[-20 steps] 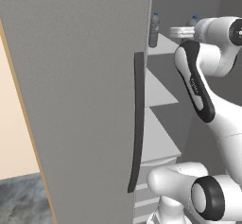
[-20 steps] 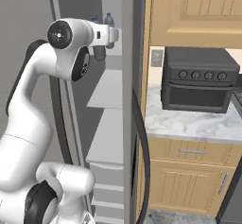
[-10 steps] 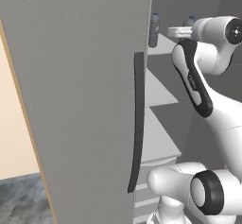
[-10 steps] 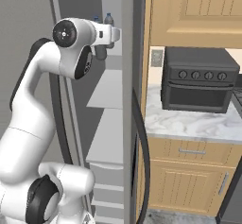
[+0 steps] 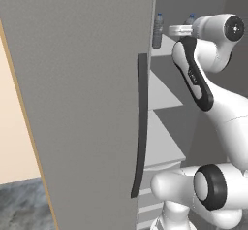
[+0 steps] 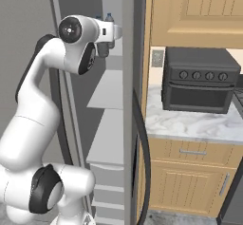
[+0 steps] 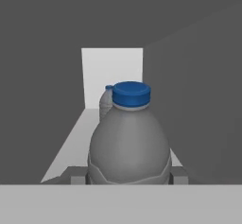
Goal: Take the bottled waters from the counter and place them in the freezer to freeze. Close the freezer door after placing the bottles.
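Gripper (image 7: 128, 178): jaws closed on the near water bottle (image 7: 129, 140), one finger either side of its body, held upright over the top freezer shelf (image 7: 78, 138).
Second water bottle (image 7: 107, 103): upright on the same shelf, behind the held one, nearer the back wall.
Freezer door (image 5: 82, 93): swung wide open, dark bar handle (image 5: 140, 127) facing the room.
Counter (image 6: 190, 122): marble slab right of the refrigerator, carrying a black toaster oven (image 6: 201, 79).
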Robot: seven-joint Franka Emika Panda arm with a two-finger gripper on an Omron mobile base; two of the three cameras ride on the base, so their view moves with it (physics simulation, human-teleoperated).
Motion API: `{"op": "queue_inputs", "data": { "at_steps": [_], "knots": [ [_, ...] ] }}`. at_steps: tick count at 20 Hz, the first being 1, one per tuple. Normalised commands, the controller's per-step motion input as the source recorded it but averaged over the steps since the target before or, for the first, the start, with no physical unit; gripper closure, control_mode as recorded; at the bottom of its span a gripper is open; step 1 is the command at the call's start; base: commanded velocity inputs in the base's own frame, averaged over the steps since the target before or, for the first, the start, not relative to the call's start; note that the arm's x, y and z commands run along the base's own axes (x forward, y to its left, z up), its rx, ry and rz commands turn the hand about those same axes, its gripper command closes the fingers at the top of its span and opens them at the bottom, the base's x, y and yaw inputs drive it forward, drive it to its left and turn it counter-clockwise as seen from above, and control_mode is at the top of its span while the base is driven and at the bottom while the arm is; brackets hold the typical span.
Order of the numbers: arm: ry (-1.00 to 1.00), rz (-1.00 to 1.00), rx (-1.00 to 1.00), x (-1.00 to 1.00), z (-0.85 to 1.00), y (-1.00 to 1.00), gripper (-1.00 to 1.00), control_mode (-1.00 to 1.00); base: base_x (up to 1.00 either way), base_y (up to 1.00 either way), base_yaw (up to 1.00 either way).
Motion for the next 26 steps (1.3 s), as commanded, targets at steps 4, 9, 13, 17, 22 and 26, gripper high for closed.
{"op": "queue_inputs", "data": {
  "at_steps": [4, 9, 13, 17, 22, 26],
  "knots": [
    [-0.01, 0.03, 0.0, 0.16, -0.05, 0.0, 1.0, -1.0, 0.0, 0.0, 0.0],
    [0.0, 0.02, 0.0, 0.19, -0.03, 0.0, 1.0, -1.0, 0.0, 0.0, 0.0],
    [0.0, 0.02, 0.0, 0.25, -0.05, 0.0, 1.0, -1.0, 0.0, 0.0, 0.0],
    [0.0, 0.03, 0.0, 0.29, -0.06, 0.0, 1.0, -1.0, 0.0, 0.0, 0.0],
    [0.0, 0.03, 0.0, 0.33, -0.09, 0.0, 1.0, -1.0, 0.0, 0.0, 0.0],
    [0.0, 0.03, 0.0, 0.31, -0.11, 0.0, 1.0, -1.0, 0.0, 0.0, 0.0]
  ]
}}
